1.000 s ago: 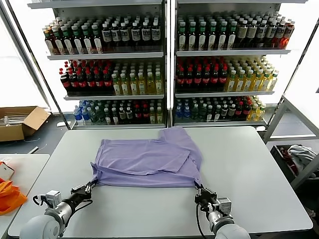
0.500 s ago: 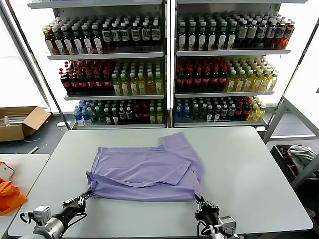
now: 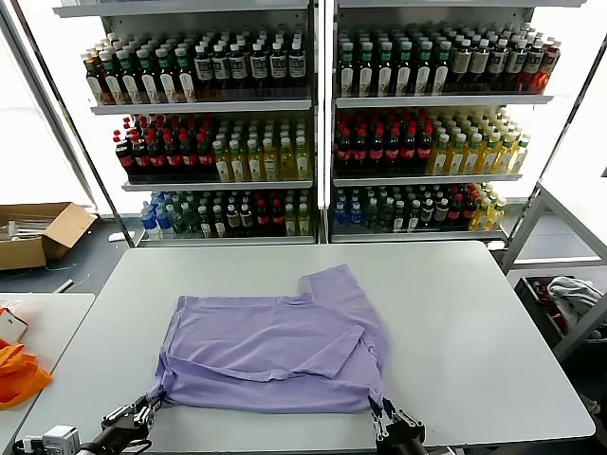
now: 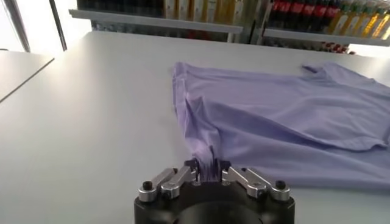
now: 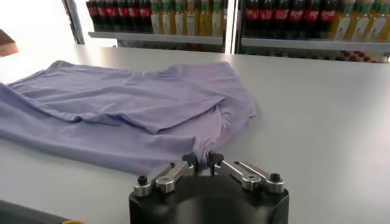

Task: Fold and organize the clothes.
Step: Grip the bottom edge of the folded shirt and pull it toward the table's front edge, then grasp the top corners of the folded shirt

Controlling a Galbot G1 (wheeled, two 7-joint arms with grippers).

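I see the lavender shirt lying partly folded on the white bench, near its front edge. My left end effector is opening to release the shirt's near left corner, fabric bunched between its fingertips. My right end effector sits at the near right corner, tips opening on the hem, letting go of the cloth there
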